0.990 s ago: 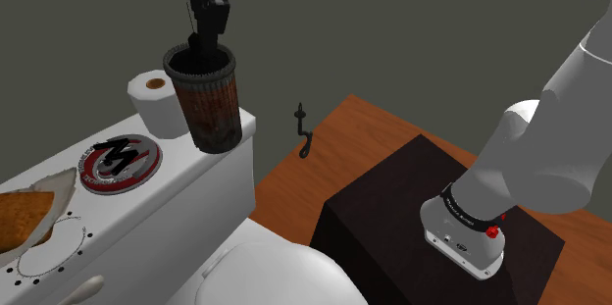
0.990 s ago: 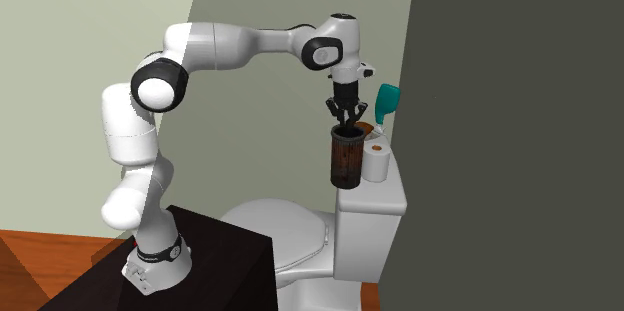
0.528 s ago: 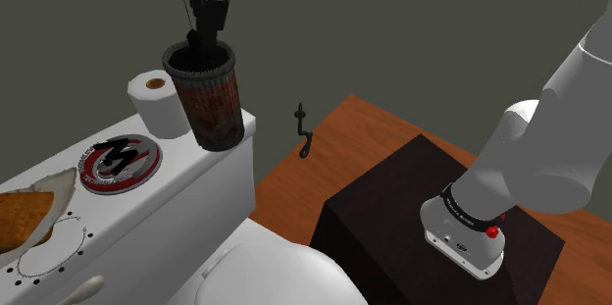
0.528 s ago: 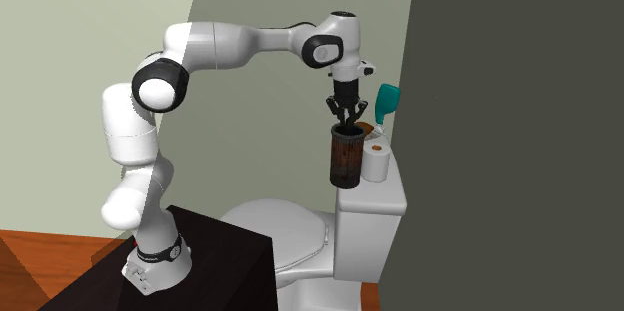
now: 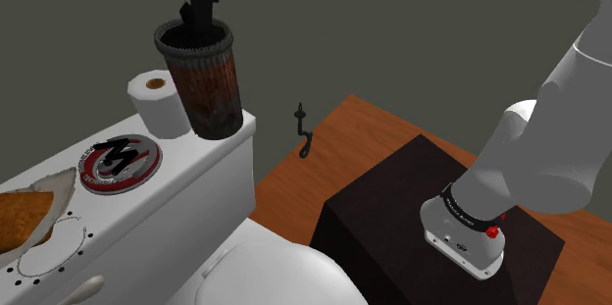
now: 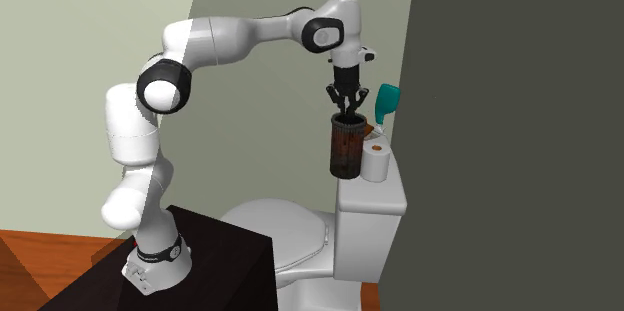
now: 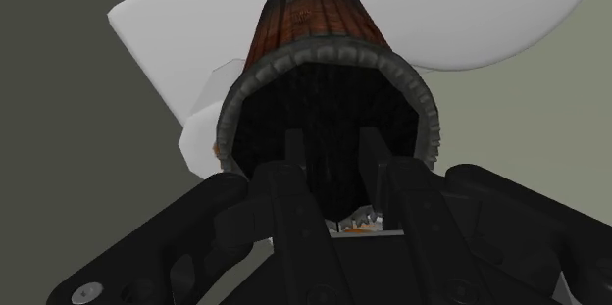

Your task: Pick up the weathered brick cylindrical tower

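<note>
The brick tower (image 5: 208,87) has risen off the toilet tank lid (image 5: 186,171) and now hangs just above its end nearest the stand, beside the toilet-paper roll (image 5: 157,102). The gripper (image 5: 193,30) has its fingers down inside the tower's open top, so the pick looks nearly complete.

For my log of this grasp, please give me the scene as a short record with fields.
gripper: fingers down inside the open top of the tower
tower: brown, ribbed, upright, seemingly just clear of the tank lid
toilet roll: stands on the tank lid, beside the tower
disc: red and black, flat on the tank lid
</note>
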Tool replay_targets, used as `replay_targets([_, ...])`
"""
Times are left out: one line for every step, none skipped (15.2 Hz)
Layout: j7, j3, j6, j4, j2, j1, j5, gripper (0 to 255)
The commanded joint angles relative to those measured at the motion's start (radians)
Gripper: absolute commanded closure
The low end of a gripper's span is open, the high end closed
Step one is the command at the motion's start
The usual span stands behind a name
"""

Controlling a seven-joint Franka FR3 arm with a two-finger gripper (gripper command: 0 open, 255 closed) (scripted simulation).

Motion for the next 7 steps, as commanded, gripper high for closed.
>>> replay_targets([0.002,0.000,-0.033,0.045,0.011,0.001,-0.004,255])
replay_targets([0.005,0.001,-0.049,0.067,0.018,0.003,-0.006,255])
replay_targets([0.007,0.001,-0.065,0.090,0.024,0.004,-0.008,255])
replay_targets([0.009,0.002,-0.082,0.114,0.032,0.006,-0.010,255])
replay_targets([0.012,0.002,-0.099,0.139,0.039,0.008,-0.013,255])
replay_targets([0.012,0.002,-0.102,0.143,0.041,0.008,-0.013,255])
replay_targets([0.012,0.002,-0.102,0.142,0.040,0.008,-0.013,255])
